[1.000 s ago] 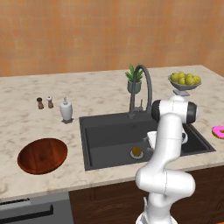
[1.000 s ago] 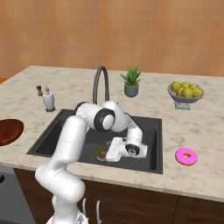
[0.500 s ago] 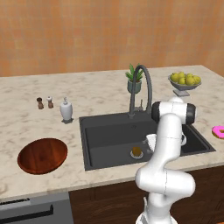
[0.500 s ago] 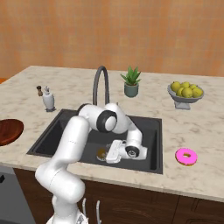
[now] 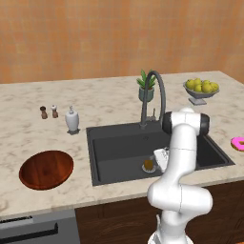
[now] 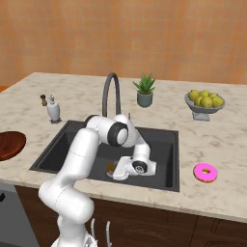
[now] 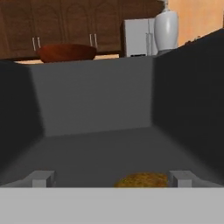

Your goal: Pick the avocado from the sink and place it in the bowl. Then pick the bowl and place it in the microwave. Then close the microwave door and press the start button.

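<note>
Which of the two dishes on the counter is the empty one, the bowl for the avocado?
The reddish-brown wooden bowl left of the sink is empty. The grey footed dish at the far right is heaped with yellow fruit.

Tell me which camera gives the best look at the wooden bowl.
The left base view: the bowl lies whole on the counter, left of the sink, seen from above. The right base view cuts it off at the picture's left edge. The hand view shows just its side beyond the sink wall.
</note>
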